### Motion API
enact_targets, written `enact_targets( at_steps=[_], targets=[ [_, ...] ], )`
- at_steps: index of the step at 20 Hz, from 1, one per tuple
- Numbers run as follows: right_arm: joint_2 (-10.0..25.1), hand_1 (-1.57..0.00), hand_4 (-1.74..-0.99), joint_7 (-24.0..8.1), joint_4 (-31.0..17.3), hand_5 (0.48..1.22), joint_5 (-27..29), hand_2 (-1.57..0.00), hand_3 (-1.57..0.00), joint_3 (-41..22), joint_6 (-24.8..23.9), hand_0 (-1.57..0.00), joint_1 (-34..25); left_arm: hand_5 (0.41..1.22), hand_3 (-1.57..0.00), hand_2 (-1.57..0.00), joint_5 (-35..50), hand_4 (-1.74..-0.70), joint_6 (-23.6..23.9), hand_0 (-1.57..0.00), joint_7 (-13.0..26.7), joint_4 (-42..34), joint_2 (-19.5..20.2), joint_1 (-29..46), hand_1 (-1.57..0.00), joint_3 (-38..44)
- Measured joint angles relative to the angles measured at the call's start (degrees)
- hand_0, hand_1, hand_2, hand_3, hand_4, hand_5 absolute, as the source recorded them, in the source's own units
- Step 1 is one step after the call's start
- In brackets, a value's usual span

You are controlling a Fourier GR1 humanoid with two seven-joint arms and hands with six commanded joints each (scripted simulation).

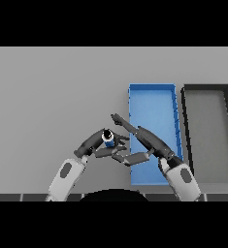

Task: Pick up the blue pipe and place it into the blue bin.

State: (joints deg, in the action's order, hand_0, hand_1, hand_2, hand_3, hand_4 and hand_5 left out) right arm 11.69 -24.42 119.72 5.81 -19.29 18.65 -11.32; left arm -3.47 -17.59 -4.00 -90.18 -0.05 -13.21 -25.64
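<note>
Grey surface [47, 87]: left robot hand [93, 143] is clamping the blue pipe [108, 138] at frame centre, lifted for transfer; right robot hand [139, 135] is spreading open over the blue bin [152, 104].

plain grey table [52, 87] under even light, dark tiled strip [28, 197] below

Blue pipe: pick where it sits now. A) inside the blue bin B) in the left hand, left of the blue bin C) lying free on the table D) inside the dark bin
B: the blue pipe sits in the curled left hand, outside the blue bin.
</note>
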Motion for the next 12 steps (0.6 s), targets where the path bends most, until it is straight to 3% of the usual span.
enact_targets(
  at_steps=[3, 7, 9, 10, 12],
  targets=[
    [0.0, -0.01, -1.232, -2.3, -0.2, 0.545, 1.0, -0.06, 0.0, -0.7, 0.6, 0.0, -5.4, 1.221, -1.57, -1.57, 0.4, -1.47, -1.2, -1.57, 1.1, 0.5, -0.4, -0.6, -1.57, 1.5],
    [-1.9, -0.03, -1.186, -6.2, -4.5, 0.521, 0.6, -0.08, 0.0, -1.9, 1.3, -0.02, -11.9, 1.221, -1.57, -1.57, 0.0, -1.47, -2.5, -1.57, 2.5, 0.6, -1.2, 0.0, -1.57, 2.2],
    [-2.9, -0.06, -1.192, -6.4, -6.6, 0.507, 0.7, -0.11, -0.01, -2.3, 1.9, -0.03, -14.2, 1.221, -1.57, -1.57, -1.4, -1.47, -2.7, -1.57, 1.5, 0.4, -0.8, 0.8, -1.57, 2.4],
    [-3.5, -0.11, -1.204, -6.8, -7.1, 0.497, 0.5, -0.17, -0.04, -2.7, 1.8, -0.07, -15.0, 1.221, -1.57, -1.57, -1.7, -1.47, -2.8, -1.57, 1.3, 0.2, -0.9, 0.9, -1.57, 2.7],
    [-4.1, -0.36, -1.278, -8.0, -9.3, 0.485, 0.8, -0.38, -0.24, -2.7, 2.5, -0.32, -17.3, 1.221, -1.57, -1.57, -2.3, -1.52, -3.2, -1.57, 2.5, 0.2, -1.1, 0.7, -1.57, 3.2]
  ],
)
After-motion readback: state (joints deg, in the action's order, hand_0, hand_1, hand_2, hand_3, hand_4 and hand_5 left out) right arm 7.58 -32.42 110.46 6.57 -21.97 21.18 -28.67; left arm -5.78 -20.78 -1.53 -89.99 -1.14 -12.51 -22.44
